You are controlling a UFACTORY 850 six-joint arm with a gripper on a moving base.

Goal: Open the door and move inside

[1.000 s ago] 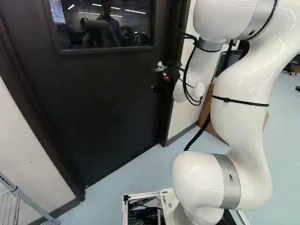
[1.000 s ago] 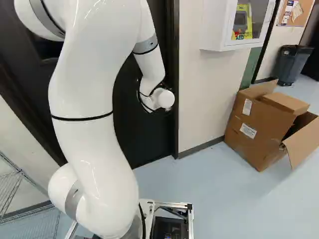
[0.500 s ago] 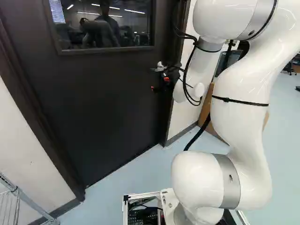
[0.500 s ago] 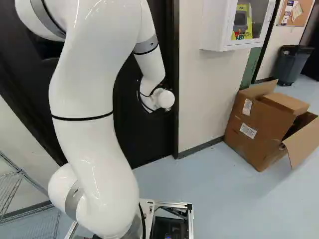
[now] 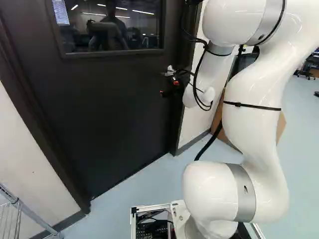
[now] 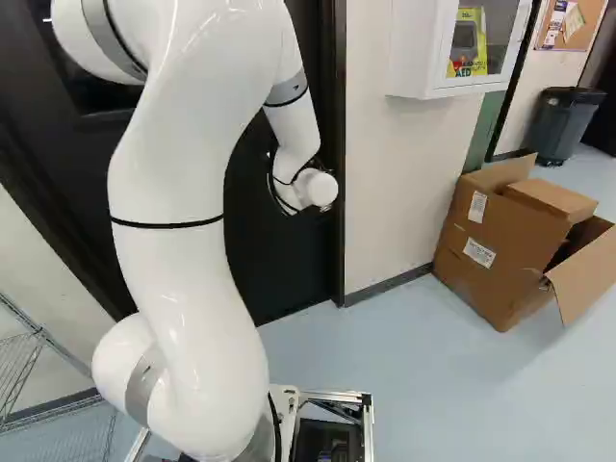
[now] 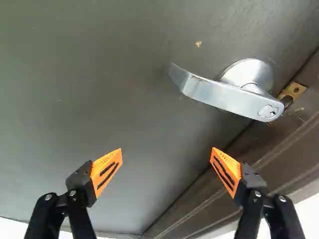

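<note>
Two fingers spread wide, nothing between them. Lever [image 7: 227, 97] sits ahead of the gripper [image 7: 166, 149], off-centre toward the finger nearest the frame [image 7: 291, 142]. Door [image 7: 75, 99] looks shut; I'd call this lining up for the lever.

Risks from here:
- Close now and I'd likely pinch air; needs forward travel plus a shift toward the hub first.
- Overdo that shift and the frame-side finger could jam on the frame or strike the latch plate [image 7: 293, 91].
- Lever lies slantwise to the fingers and is smooth, curved metal. Grip near its tip or unaligned, pads could slide off when turning.
- Cables [image 5: 196, 72] loop loose by the wrist; twisting could snag them on lever or frame.
- Roll the base before the latch clears and the arm [image 5: 251, 129] takes the load. Can't tell swing direction, so test gently.
</note>
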